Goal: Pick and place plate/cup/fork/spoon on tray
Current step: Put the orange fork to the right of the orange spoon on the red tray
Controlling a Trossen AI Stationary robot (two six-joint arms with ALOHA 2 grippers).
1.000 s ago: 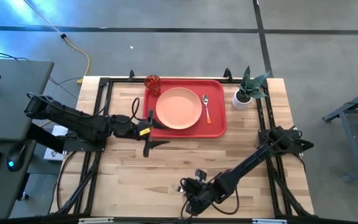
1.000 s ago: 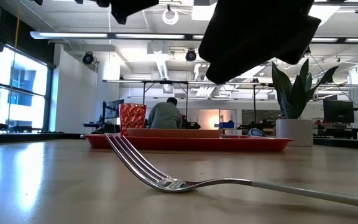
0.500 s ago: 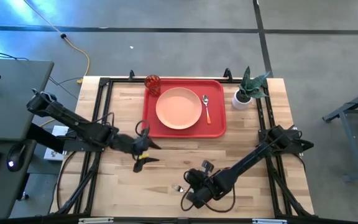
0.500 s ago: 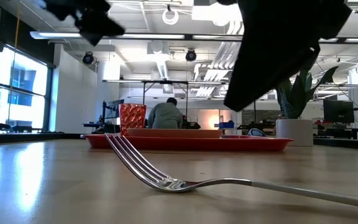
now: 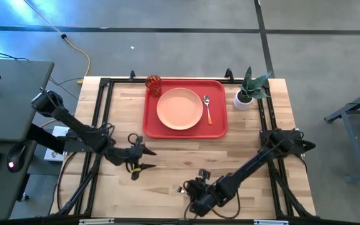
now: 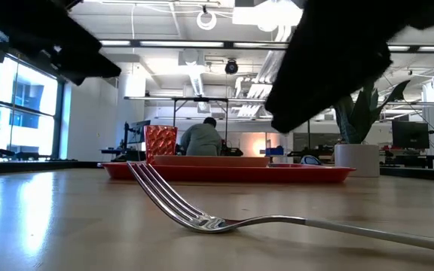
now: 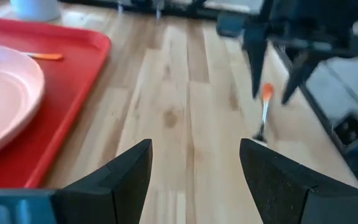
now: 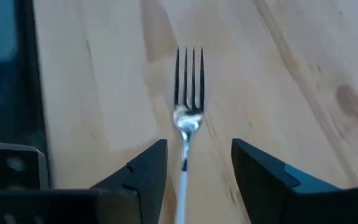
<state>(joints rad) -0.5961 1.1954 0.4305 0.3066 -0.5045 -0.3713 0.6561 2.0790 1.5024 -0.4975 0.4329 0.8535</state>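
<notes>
Two spread fingers of the right pincer (image 8: 185,186) straddle the small silver-tined, orange-handled fork (image 8: 188,93) near the bench's (image 5: 167,169) front edge; the left pincer (image 7: 194,180) gapes empty.

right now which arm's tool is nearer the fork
Right. The right tool is open just above the fork, straddling its handle near the table's front edge. The left tool, also open, hangs over bare table farther off, between the fork and the tray.

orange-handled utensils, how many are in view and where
2. The spoon lies on the tray, just right of the plate. The fork lies on the bare table near its front edge, between the open fingers of the right gripper. None looks hidden.
</notes>
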